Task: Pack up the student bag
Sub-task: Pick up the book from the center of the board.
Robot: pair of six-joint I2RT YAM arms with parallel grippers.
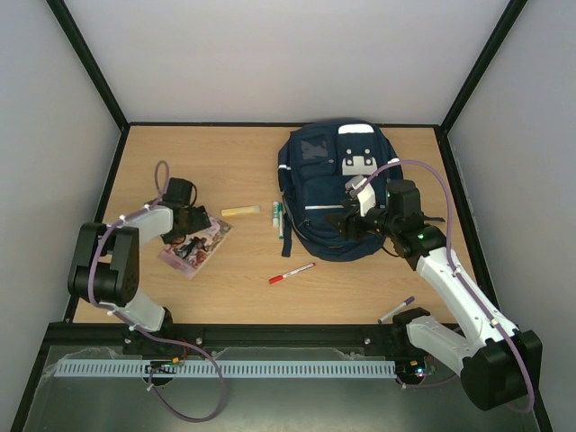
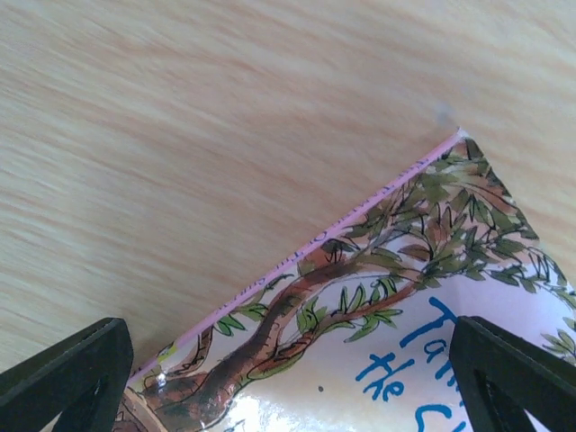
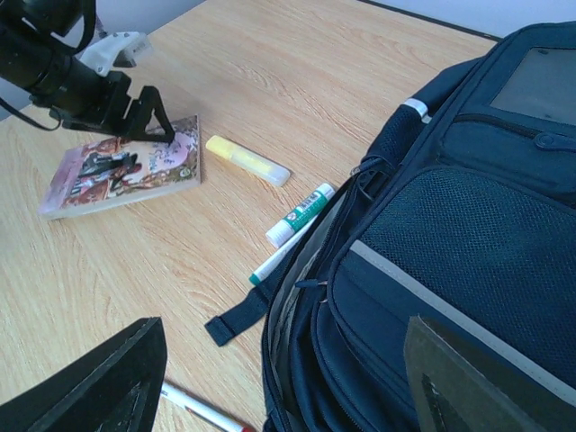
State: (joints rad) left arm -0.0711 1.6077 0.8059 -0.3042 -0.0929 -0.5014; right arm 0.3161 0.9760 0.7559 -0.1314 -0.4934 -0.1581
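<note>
Wooden table (image 1: 225, 288), student bag (image 1: 319, 180) beneath right claw (image 1: 349, 225)

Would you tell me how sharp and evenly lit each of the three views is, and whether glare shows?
Top external: soft even light, faint shadows, the student bag sharp. Left wrist: the book fairly sharp, a glare spot on its glossy cover at the lower edge, the left fingers dark and soft. Right wrist: bag and table crisp, the right fingers blurred.
</note>
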